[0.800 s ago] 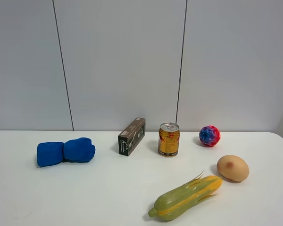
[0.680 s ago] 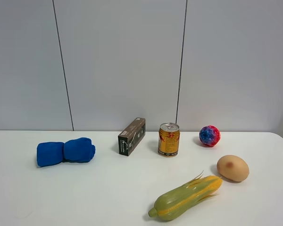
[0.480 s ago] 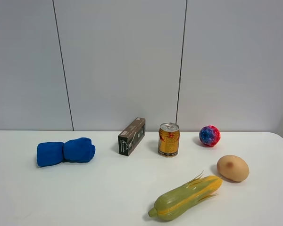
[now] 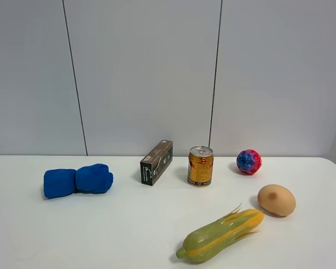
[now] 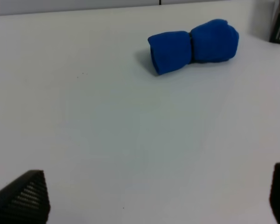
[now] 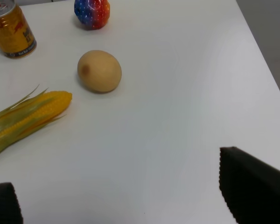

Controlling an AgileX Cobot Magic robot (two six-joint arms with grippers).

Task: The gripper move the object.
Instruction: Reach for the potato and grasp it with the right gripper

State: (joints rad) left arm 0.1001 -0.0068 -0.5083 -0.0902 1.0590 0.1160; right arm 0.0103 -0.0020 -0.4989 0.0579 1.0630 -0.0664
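1. We are logging the right black two-fingered claw spread wide, gripping nothing, hanging over the bare white tabletop.
2. The smooth tan-orange egg-shaped potato is lying well ahead on the tabletop, near the tip of the green-yellow corn cob.
3. We are flagging a risk: the round potato rolling off the pads, or a finger clipping the corn.
4. The arm is sitting outside the high view, wrist angled down at the table.
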